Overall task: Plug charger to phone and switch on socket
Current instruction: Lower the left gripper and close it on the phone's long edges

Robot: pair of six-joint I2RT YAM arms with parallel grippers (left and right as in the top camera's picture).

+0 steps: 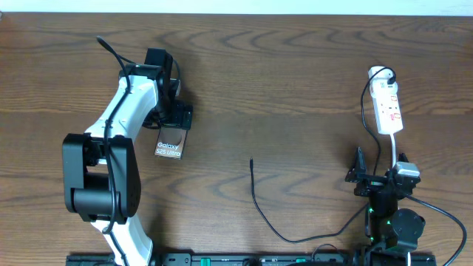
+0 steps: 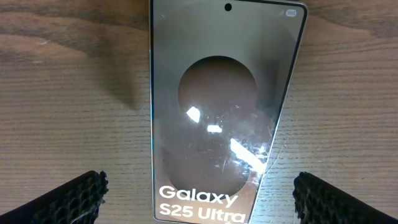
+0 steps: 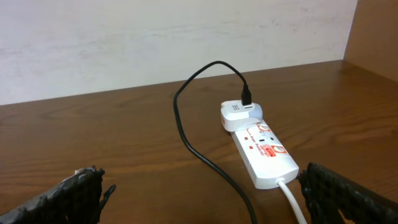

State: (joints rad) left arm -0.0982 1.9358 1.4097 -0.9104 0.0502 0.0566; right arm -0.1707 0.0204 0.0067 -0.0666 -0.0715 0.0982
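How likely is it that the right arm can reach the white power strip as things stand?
Probably yes. The right gripper is open and faces the socket just ahead. Only the charger cable and the strip's own white cord lie between them and might get brushed.

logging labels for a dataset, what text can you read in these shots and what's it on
"Galaxy S25 Ultra": white lettering on the phone face.
Red markings on the socket: too small to read.
Small badge at the phone's top corner: too blurred to read.
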